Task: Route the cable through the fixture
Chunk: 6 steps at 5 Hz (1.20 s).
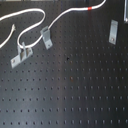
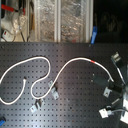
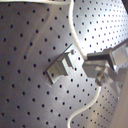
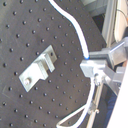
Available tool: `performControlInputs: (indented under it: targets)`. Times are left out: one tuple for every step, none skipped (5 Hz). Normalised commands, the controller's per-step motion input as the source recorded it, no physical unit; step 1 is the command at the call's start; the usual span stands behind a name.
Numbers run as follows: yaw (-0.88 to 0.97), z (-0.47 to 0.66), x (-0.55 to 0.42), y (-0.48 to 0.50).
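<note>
The cable (image 2: 42, 59) is a thin white cord that loops over the black perforated board, with a red band (image 2: 95, 60) near the second exterior view's right. It also shows in the first exterior view (image 1: 30, 22), red band (image 1: 90, 8) at the top. In both wrist views my gripper (image 4: 95, 70) (image 3: 98, 71) is shut on the cable (image 4: 75, 25), which runs in between the fingers and out the other side. A metal bracket fixture (image 4: 37, 70) (image 3: 62, 65) is bolted to the board just beside the gripper, apart from the cable.
Two more bracket fixtures (image 1: 20, 55) (image 1: 46, 36) stand at the first exterior view's left, next to a cable loop, and one (image 1: 113, 31) at its right. My arm (image 2: 119, 95) fills the second exterior view's right edge. Clear bins (image 2: 60, 20) stand behind the board.
</note>
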Motion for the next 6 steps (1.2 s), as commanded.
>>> performControlInputs:
  targets:
    - [0.00, 0.00, 0.006, 0.022]
    - [0.00, 0.27, -0.015, 0.268]
    - [-0.08, 0.34, -0.079, 0.454]
    - [-0.04, 0.34, -0.084, 0.472]
    - [-0.05, 0.39, -0.023, 0.446]
    - [-0.06, 0.41, -0.045, 0.339]
